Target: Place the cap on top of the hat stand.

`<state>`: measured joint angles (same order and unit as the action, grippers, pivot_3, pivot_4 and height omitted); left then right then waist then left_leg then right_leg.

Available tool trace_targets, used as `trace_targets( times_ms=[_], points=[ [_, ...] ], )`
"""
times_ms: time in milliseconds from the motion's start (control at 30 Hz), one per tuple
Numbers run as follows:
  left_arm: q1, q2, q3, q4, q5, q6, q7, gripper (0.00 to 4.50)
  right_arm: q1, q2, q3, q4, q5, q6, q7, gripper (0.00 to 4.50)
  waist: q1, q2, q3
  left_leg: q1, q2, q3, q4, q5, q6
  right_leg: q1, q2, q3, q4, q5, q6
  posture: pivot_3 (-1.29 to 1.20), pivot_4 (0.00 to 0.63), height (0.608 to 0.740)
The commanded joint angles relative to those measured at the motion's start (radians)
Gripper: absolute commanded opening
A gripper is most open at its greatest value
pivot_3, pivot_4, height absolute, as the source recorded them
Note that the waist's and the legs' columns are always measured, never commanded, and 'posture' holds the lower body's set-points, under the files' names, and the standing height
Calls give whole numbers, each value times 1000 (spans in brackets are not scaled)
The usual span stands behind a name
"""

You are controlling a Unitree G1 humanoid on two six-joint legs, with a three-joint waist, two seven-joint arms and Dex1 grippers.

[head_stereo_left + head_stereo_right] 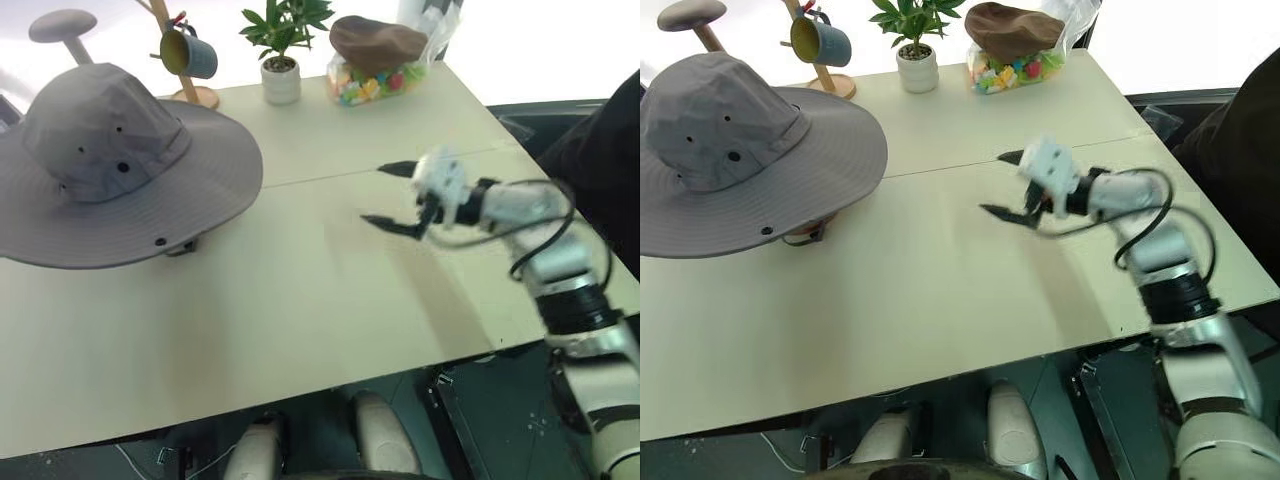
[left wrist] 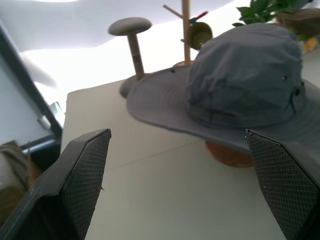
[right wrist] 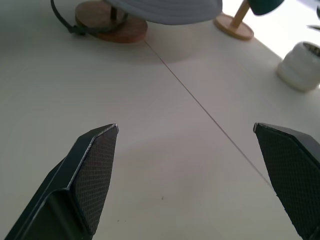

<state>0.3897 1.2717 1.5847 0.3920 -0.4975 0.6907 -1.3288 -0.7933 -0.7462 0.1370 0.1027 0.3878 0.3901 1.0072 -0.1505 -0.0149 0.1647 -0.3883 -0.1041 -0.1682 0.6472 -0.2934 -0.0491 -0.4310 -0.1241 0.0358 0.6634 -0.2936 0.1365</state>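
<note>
Table [image 1: 300, 300]: pale top with a seam across it, bearing everything listed here. Cap [image 1: 105, 165]: grey, wide-brimmed, sitting on the hat stand [image 2: 227, 152] at the table's left, its brim hiding all but the reddish-brown round base, with a grey stand [image 1: 65, 30], a mug tree [image 1: 185, 55], a potted plant [image 1: 282, 50] and a brown flat cap [image 1: 375, 42] along the far edge. My right gripper [image 1: 395, 195]: over the table's middle, well apart from the cap, fingers spread wide and empty; my left gripper [image 2: 180, 187]: fingers likewise wide, nothing between them, facing the cap.
</note>
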Motion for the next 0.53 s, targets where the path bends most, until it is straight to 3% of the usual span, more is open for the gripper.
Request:
trace_targets(
  times_ms=[33,300,533],
  points=[
    [73,-34,62,39,28,-63,-47,4500,-153,-49,-90,29,135,242,93,4431,16,2,0,0,0,1,0,0,1,0,-1,0,0,0,0,0,150,740],
    [180,-214,-86,-154,12,-118,-76,4500,-348,-84,-100,181,106,355,174,4431,89,0,-1,0,-1,7,2,-2,3,-1,-3,5,0,1,-1,0,150,740],
    [113,-265,-172,-247,-58,-81,4,4500,-385,-125,-83,189,85,413,248,4431,114,-1,-2,0,-2,6,3,-2,3,-1,-3,4,1,1,-1,0,150,740]
  ],
)
